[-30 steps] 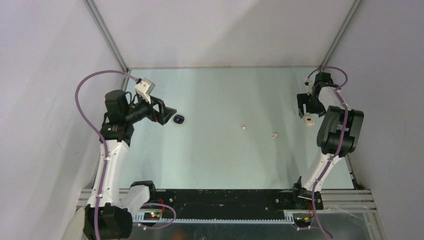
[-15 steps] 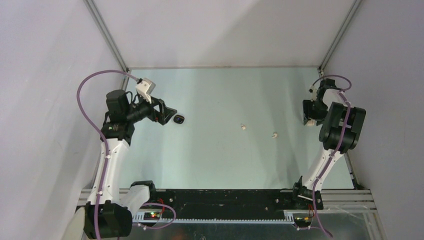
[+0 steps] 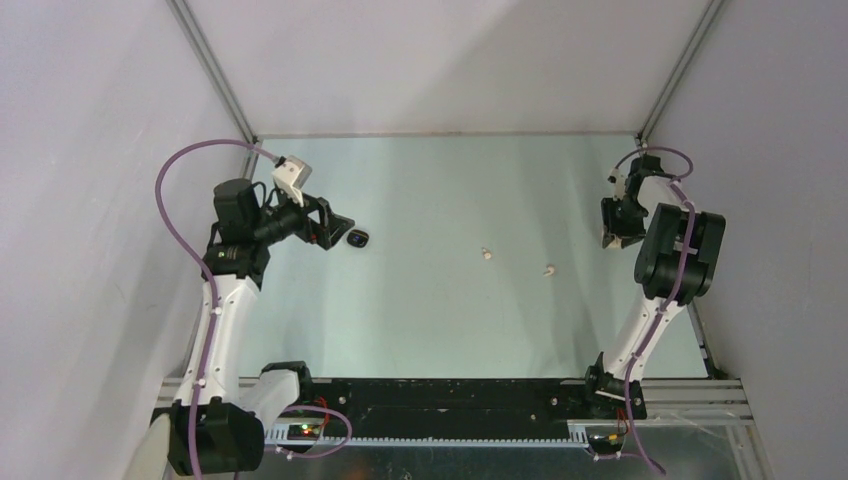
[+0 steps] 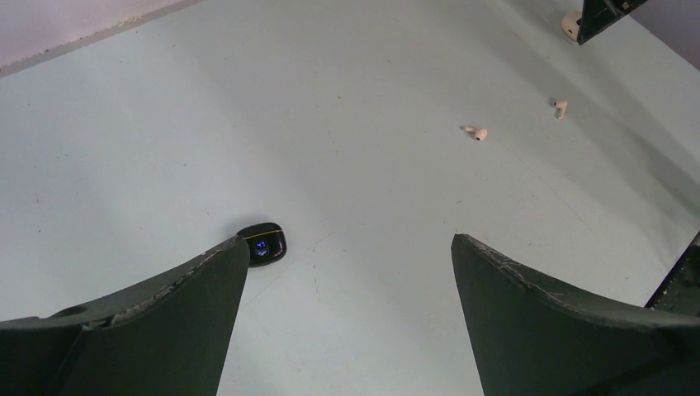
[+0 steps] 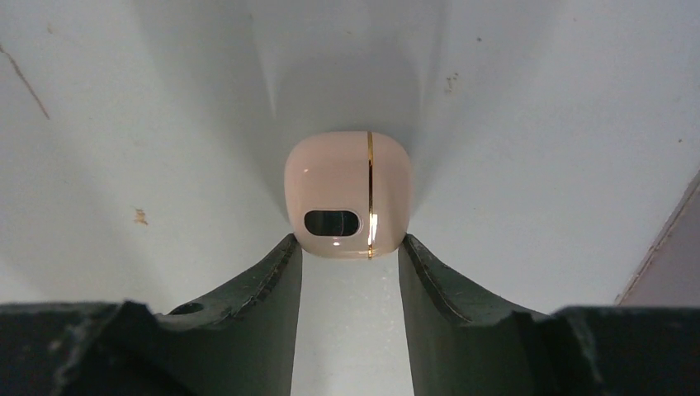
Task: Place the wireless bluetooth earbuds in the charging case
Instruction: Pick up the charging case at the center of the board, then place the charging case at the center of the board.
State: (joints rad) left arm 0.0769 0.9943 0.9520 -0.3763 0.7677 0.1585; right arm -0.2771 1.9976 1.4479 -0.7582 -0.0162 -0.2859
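Counter (image 3: 430, 330): pale mint-grey sheet, flat, walls on L, R & far side; close views show faint scuffs, thin scratch lines & a few dark specks. Four small things in view. Black case (image 3: 358, 238) on the L half, lying flat, tiny blue light on its face. Earbud A (image 3: 487, 254), off-white, approx ctr, slightly R. Earbud B (image 3: 548, 270), off-white, further R & a bit nearer the bases; the two are apart, both well apart from the black case. Pinkish-cream case (image 5: 348, 194) at far R near the wall, held between the R gripper's fingers at the counter, w/ a thin gold seam & a dark oval window showing.
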